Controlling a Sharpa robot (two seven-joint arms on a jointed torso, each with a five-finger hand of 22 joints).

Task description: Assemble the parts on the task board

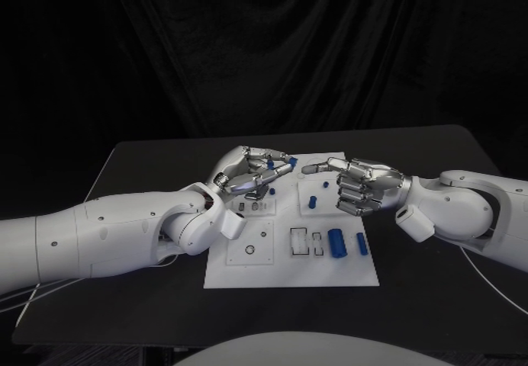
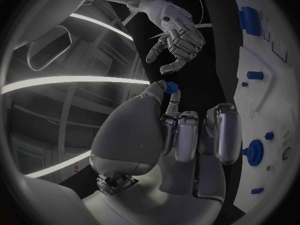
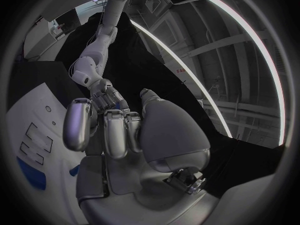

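Observation:
The white task board [image 1: 288,271] lies mid-table, and its edge also shows in the left wrist view [image 2: 278,92] and the right wrist view [image 3: 39,107]. My left hand [image 1: 253,175] hovers over the board's far left part and pinches a small blue part [image 1: 291,162] between thumb and a fingertip; the pinch is plain in the left wrist view [image 2: 171,87]. My right hand [image 1: 363,185] hangs over the board's far right with its fingers curled in and nothing in them [image 3: 122,130]. The two hands face each other, a small gap apart.
Two blue cylinders [image 1: 336,244] [image 1: 361,244] lie on their sides near the board's right front. A short blue peg [image 1: 313,202] sits mid-board under the hands. Empty rectangular slots [image 1: 299,241] lie beside the cylinders. Black table surrounds the board.

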